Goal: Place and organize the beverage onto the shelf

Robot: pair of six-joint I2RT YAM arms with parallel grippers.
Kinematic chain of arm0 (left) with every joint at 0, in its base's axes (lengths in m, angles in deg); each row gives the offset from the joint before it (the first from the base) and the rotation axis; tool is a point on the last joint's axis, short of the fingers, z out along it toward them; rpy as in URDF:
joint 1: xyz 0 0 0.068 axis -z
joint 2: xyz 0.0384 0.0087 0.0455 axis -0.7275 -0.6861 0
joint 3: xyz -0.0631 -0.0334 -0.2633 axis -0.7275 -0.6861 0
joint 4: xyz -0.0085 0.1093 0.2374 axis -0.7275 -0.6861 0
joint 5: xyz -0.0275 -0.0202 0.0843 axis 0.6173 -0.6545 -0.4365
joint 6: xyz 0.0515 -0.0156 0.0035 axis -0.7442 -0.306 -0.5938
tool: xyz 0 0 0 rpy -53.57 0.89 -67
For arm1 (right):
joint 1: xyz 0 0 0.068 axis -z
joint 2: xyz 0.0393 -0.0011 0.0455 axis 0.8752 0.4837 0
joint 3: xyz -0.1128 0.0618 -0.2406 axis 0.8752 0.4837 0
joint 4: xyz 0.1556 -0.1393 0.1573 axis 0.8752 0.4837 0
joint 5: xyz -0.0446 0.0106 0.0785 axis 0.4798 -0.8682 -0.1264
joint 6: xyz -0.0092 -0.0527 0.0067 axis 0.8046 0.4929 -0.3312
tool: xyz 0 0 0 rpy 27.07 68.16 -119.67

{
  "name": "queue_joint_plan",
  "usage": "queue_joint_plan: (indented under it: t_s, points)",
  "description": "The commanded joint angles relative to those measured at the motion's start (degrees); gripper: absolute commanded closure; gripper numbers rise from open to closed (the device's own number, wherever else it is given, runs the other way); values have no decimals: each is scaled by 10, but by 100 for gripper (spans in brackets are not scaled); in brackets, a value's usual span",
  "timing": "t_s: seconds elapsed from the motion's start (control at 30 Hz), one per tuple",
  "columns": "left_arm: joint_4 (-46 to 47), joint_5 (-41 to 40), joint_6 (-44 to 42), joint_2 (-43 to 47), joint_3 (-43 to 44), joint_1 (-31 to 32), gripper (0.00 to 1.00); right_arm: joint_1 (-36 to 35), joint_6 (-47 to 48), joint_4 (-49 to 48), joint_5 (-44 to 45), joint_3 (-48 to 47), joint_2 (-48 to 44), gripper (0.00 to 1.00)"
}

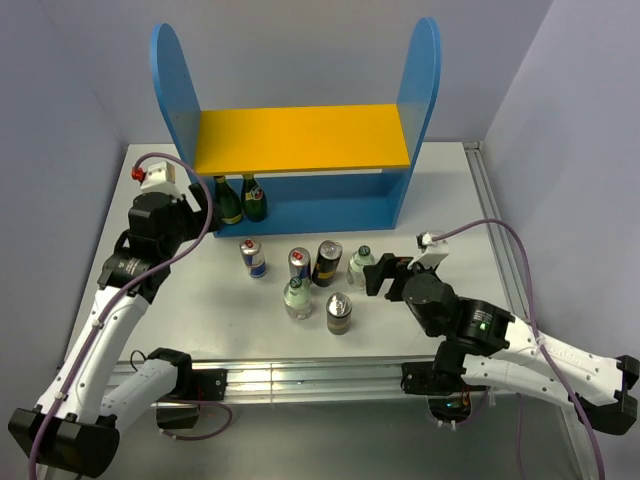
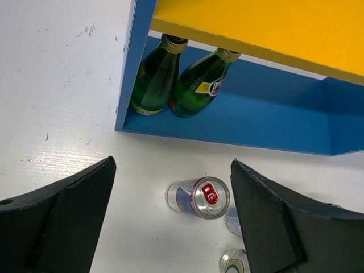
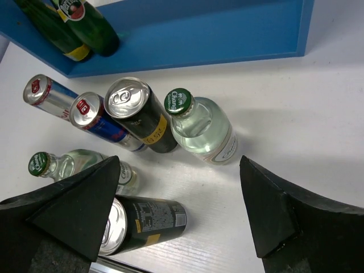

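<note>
The blue shelf (image 1: 415, 130) with its yellow upper board (image 1: 300, 140) stands at the back of the table. The beverage stands in a cluster in front of it: two blue-and-silver cans (image 1: 253, 258) (image 1: 298, 264), two black-and-gold cans (image 1: 327, 262) (image 1: 339, 312) and two clear bottles (image 1: 360, 265) (image 1: 297, 297). My left gripper (image 1: 207, 207) hovers open by the shelf's left end, above a blue-and-silver can (image 2: 199, 197). Beside the right-hand clear bottle (image 3: 202, 131), my right gripper (image 3: 179, 165) is open, holding nothing; a black-and-gold can (image 3: 142, 222) stands upright off its left finger.
Two dark green bottles (image 1: 230, 200) (image 1: 255, 200) stand on the shelf's blue lower level at its left end, also seen in the left wrist view (image 2: 156, 79). Grey walls close in on both sides. A metal rail (image 1: 300, 375) runs along the table's near edge.
</note>
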Motion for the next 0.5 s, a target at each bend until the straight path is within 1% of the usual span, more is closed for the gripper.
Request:
queue_joint_plan:
  t_s: [0.0, 0.1, 0.17, 0.23, 0.27, 0.33, 0.37, 0.4, 0.43, 0.47]
  points:
    - [-2, -14, -10, -1, 8, 7, 12, -6, 1, -13, 13, 5, -18, 7]
    - [-2, -16, -11, 1, 9, 10, 11, -8, 18, -36, -16, 18, -29, 7]
    - [-2, -17, -12, 1, 8, 11, 11, -13, 28, -68, -33, 34, -33, 7]
    - [-3, -18, -13, 1, 10, 11, 11, -24, 28, -79, -23, 41, -23, 7]
    - [-2, -18, -13, 2, 10, 11, 11, -43, 24, -74, -3, 38, -3, 7]
    - [-3, -19, -14, 3, 9, 11, 11, -69, 5, -58, 69, 26, 29, 6]
    - [-3, -19, -13, 3, 10, 11, 12, -84, -15, -38, 96, 12, 63, 5]
    - [-2, -18, -14, 5, 9, 11, 12, -114, -29, -25, 121, 3, 80, 4]
    - [-1, -18, -15, 6, 9, 11, 12, -125, -41, -13, 160, -5, 97, 4]
    - [0, -16, -15, 6, 8, 11, 12, -133, -53, -1, 168, -14, 124, 2]
